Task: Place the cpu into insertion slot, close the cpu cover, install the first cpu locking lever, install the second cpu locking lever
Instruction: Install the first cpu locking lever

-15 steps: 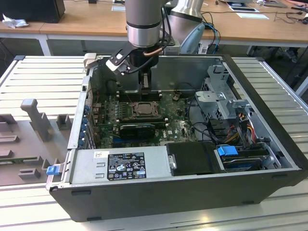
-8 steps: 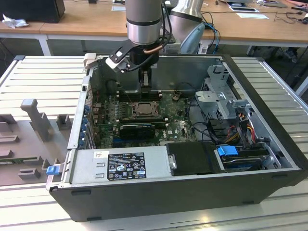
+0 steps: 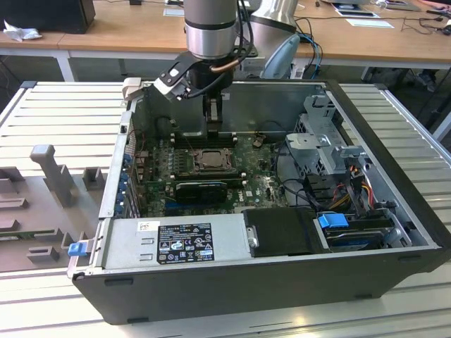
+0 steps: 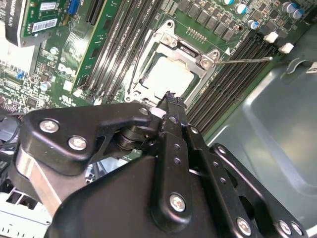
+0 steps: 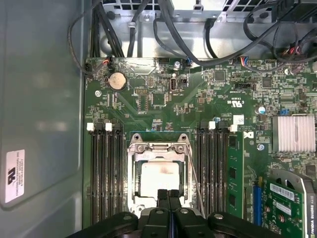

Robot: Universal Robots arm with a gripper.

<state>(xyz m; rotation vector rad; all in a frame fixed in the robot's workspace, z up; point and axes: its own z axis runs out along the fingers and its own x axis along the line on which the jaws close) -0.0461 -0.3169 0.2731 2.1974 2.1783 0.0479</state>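
gripper [image 5: 168, 195] fingers [image 5: 163, 199] together, above cpu cover [image 5: 158, 148] rim | cpu [image 5: 159, 173] in window, near edge hidden by gripper | memory slots [image 5: 106, 173] close either side

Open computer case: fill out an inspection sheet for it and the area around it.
Surface: ribbed grey metal table carrying the open black computer case.
Job's things: silver-grey square cpu sits in the window of the silver metal cpu cover, which lies down; one thin wire locking lever sticks out over the black memory slots.
Clutter: grey plastic fixture blocks on the table, exterior view's left.
Grippers: black gripper shut, nothing seen in it, at the cover's edge.
Cables: black bundles along the case wall.
Surroundings: wooden desks behind.
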